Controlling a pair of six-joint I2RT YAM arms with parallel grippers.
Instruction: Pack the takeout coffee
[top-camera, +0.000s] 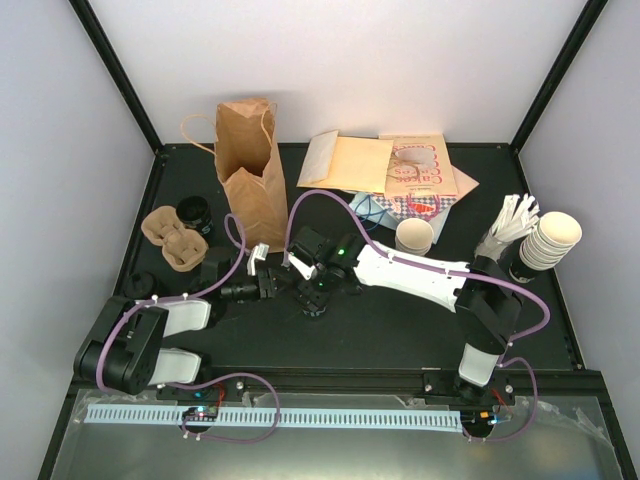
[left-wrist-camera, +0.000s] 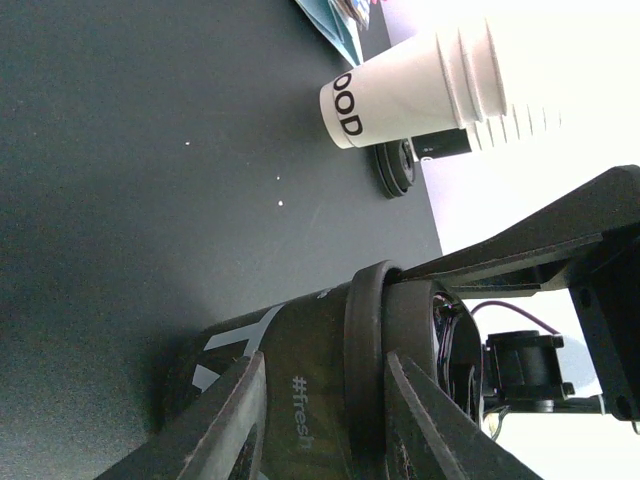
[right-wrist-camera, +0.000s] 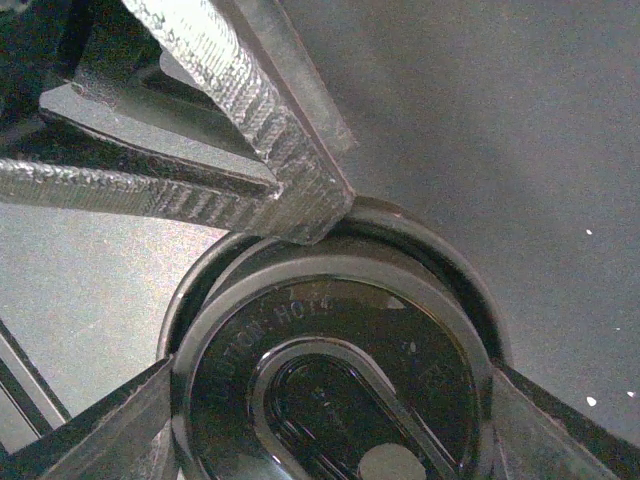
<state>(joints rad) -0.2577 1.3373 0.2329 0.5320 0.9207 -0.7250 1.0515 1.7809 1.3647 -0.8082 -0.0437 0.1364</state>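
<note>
well, on the black desk (top-camera: 400, 335) between white walls (top-camera: 340, 60), the dark cup (left-wrist-camera: 300, 385) sits mid-desk; right pincer (right-wrist-camera: 330, 395) pinches its lid (right-wrist-camera: 340, 300), left pincer (left-wrist-camera: 320, 400) straddles it, grip i cannot tell.

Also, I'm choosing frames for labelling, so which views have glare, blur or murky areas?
Top external: even light, sharp, but little contrast against the black table. Left wrist: the right side is blown out white, washing out the far end of the cup stack; the near fingers look soft. Right wrist: dim and very close, the embossing on the black lid barely readable.
</note>
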